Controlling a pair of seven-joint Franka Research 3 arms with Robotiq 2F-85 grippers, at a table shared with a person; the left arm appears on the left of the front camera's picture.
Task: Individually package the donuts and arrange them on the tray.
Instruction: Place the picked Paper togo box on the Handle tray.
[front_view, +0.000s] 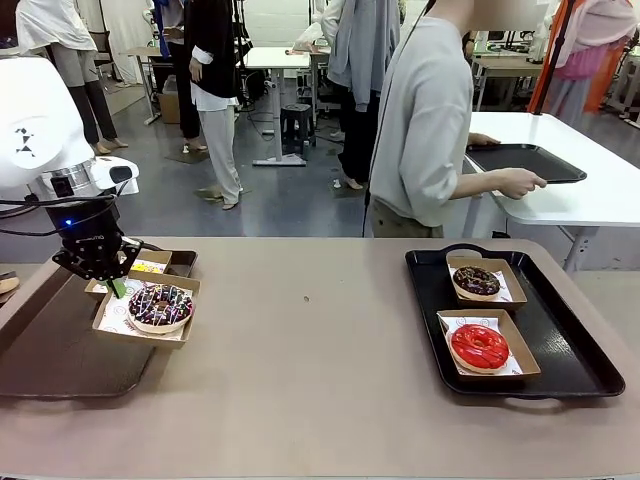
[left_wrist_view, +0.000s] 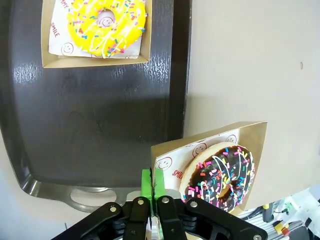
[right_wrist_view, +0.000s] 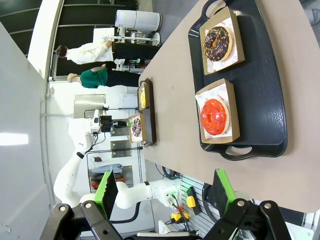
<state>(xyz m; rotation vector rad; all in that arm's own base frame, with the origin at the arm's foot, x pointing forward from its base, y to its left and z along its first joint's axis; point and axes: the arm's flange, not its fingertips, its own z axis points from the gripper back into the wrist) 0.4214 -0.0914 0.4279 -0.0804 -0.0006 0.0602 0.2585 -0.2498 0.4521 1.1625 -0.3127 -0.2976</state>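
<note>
Step in hand: transfer of the third boxed donut. The left tool is clamped on the rim of the paper carton holding the sprinkled chocolate donut, which appears lifted above the brown tray's edge. The yellow donut lies beyond the tool. Next, set the carton down in the brown tray. The right tool stands wide, empty.

Yellow donut — white drizzle, multicoloured sprinkles; dark sprinkled donut; glossy red donut; chocolate donut; black tray; beige tabletop; green-padded black left pincer.
</note>
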